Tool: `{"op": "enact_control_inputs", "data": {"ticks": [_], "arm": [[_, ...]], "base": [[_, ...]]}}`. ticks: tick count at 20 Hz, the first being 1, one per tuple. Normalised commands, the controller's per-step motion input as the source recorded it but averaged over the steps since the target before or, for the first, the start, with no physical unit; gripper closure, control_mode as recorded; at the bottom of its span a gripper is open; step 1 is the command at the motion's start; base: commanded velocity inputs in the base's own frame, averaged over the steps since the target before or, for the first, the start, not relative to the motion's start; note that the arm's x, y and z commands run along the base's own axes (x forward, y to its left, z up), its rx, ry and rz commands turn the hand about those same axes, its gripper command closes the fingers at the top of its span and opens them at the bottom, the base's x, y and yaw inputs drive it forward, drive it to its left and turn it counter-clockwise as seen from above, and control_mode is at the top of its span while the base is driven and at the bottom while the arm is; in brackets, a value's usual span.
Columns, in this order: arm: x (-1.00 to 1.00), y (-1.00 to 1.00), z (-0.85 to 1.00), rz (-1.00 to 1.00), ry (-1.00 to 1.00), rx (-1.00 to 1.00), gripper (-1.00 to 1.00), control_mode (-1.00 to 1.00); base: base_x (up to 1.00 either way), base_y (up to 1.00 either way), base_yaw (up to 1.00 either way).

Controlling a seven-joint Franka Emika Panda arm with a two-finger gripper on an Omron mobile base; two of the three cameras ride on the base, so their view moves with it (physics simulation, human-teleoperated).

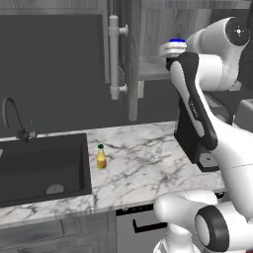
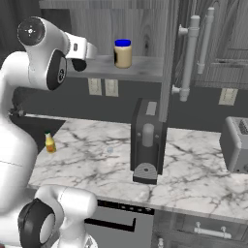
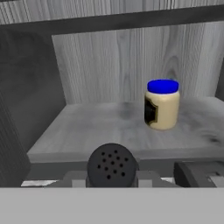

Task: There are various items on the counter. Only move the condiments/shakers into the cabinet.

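A blue-lidded jar (image 3: 162, 105) stands upright on the open cabinet's grey shelf (image 3: 87, 131). The gripper (image 3: 112, 177), at the shelf's front edge, pinches a small black shaker (image 3: 112, 166). On the marble counter (image 1: 143, 158), a yellow bottle (image 1: 101, 157) stands near the sink (image 1: 39, 168).

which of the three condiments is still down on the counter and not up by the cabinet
The small yellow bottle with the green cap: it stands on the marble counter beside the sink. The blue-lidded jar sits on the cabinet shelf; the black shaker is in the gripper.
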Motion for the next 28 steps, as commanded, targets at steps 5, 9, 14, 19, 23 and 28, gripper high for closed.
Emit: {"op": "enact_control_inputs", "data": {"ticks": [5,9,14,19,23,28], "arm": [[0.45,0.0,0.0,0.0,0.0,0.0,1.0,-1.0],[0.47,0.0,0.0,0.0,0.0,0.0,1.0,-1.0],[0.44,0.01,-0.1,-0.01,0.0,0.0,1.0,-1.0],[0.37,0.0,-0.23,-0.01,0.0,0.0,1.0,-1.0],[0.38,0.0,-0.33,0.0,0.0,0.0,1.0,-1.0],[0.4,0.0,-0.31,0.0,0.0,0.0,1.0,-1.0]], "base": [[0.0,0.0,0.0],[0.0,0.0,0.0],[0.0,0.0,0.0],[0.0,0.0,0.0],[0.0,0.0,0.0],[0.0,0.0,0.0]]}}
